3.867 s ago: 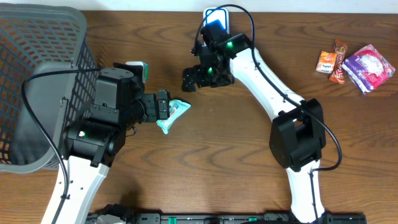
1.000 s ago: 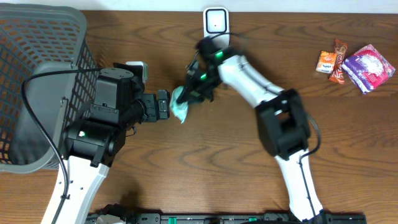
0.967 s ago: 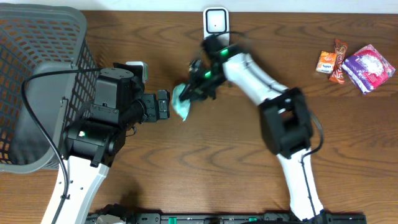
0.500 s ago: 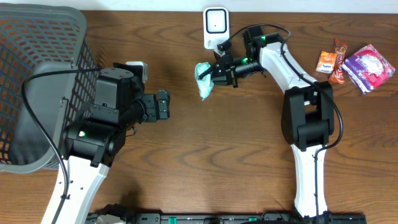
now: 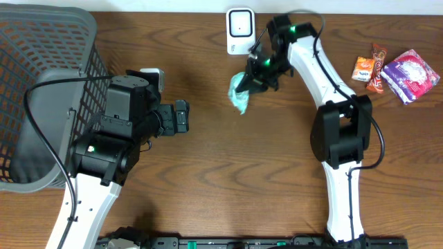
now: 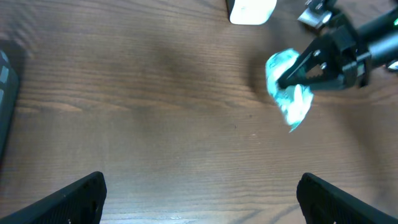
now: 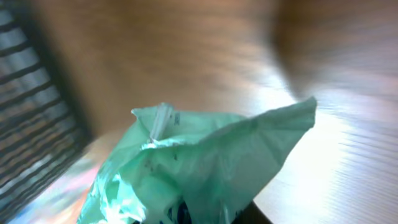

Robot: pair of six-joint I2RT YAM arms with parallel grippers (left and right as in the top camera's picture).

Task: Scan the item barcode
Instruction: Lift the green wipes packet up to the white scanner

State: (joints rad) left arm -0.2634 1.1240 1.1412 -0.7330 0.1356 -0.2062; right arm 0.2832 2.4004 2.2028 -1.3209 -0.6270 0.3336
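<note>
A crumpled teal snack packet (image 5: 240,97) hangs above the table in front of the white scanner (image 5: 239,28). My right gripper (image 5: 249,81) is shut on its upper end. From the left wrist the packet (image 6: 290,94) shows at the upper right, held by the dark right gripper (image 6: 292,73), with the scanner (image 6: 252,10) at the top edge. In the right wrist view the packet (image 7: 205,165) fills the lower frame and hides the fingers; no barcode shows. My left gripper (image 5: 182,117) stands open and empty, well to the left of the packet.
A grey mesh basket (image 5: 41,55) takes up the far left of the table. Three other snack packs (image 5: 394,69) lie at the back right. A small white and teal device (image 5: 154,76) sits behind the left arm.
The right gripper took the packet from beside the left gripper and carried it right, towards the scanner. In the last half second it shifted slightly right and nearer. The left arm stayed still.
</note>
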